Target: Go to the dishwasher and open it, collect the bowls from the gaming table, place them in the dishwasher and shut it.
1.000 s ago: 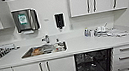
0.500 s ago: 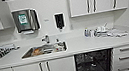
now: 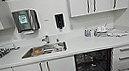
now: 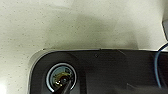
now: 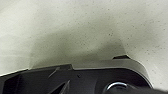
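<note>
White worktop (image 3: 82, 44) and white cabinet fronts frame the dishwasher (image 3: 93, 64), which sits under the counter to the right of the sink (image 3: 44, 49). Its bay reads as a dark opening with racks faintly visible inside, and a pale strip at the lower edge of the head view is probably the lowered door, so the unit appears already open.

Handling, as a judgement: a drop-down door of this kind is stiff, fairly heavy and hinged at the bottom; the sound place to grip is its bar handle or top edge, lifting evenly. The handle cannot be made out here.

Counts: one dishwasher, one sink, one tap (image 3: 46, 38). On the wall are one towel dispenser (image 3: 25, 21) and one dark soap dispenser (image 3: 59, 21). Small items cluster on the counter at both ends, too blurred to count. Something orange-brown lies in the sink, too blurred to identify.

Both wrist views look down on speckled pale floor past the robot's own dark plate; whether either gripper is wide or narrow cannot be told.
</note>
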### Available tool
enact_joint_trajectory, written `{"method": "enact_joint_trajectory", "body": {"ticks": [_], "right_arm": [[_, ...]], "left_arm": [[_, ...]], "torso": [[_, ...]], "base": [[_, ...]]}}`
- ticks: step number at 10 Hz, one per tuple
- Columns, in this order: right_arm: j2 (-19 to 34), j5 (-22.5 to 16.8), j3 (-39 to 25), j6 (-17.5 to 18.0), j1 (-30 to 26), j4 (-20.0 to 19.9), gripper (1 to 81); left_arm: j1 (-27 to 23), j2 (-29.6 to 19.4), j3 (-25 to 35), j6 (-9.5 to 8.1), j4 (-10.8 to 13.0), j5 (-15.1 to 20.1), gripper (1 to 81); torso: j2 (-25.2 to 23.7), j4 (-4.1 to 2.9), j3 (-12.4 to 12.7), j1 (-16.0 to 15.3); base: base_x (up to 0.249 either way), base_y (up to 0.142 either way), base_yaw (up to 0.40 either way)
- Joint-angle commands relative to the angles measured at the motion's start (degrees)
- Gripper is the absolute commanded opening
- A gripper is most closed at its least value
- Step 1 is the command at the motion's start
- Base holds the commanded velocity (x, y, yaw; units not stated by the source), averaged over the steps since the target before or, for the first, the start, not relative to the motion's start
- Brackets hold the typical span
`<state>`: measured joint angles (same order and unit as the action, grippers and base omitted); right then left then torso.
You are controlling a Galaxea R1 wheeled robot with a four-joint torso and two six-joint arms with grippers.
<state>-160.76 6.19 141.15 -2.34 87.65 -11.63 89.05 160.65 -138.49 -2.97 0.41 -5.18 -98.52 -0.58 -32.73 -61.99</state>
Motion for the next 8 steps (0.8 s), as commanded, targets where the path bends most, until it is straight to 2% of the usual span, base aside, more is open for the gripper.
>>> {"method": "enact_joint_trajectory", "body": {"ticks": [1,5,6,8], "right_arm": [[-4.42,-3.38,5.70,-0.65,-2.69,1.52,81.1],[-5.30,-3.64,6.14,-0.73,-2.52,1.52,81.1],[-5.30,-3.64,6.23,-0.74,-2.52,1.52,81.1],[-6.18,-4.52,6.93,-0.74,-2.61,1.52,81.1]], "left_arm": [[-3.57,-0.15,-2.05,0.34,1.52,2.02,81.1],[-3.66,2.23,-5.92,0.34,1.52,2.02,81.1],[-3.58,2.40,-5.92,0.34,1.52,2.02,81.1],[-3.66,2.84,-6.01,0.25,1.52,2.02,81.1]], "torso": [[0.00,0.00,0.00,0.00],[0.00,0.00,0.00,0.00],[5.71,0.00,0.00,3.69],[6.74,0.00,0.00,4.41]], "base": [[0.000,0.000,0.000],[0.000,0.000,0.000],[0.000,0.000,0.000],[0.000,0.000,0.000]]}}
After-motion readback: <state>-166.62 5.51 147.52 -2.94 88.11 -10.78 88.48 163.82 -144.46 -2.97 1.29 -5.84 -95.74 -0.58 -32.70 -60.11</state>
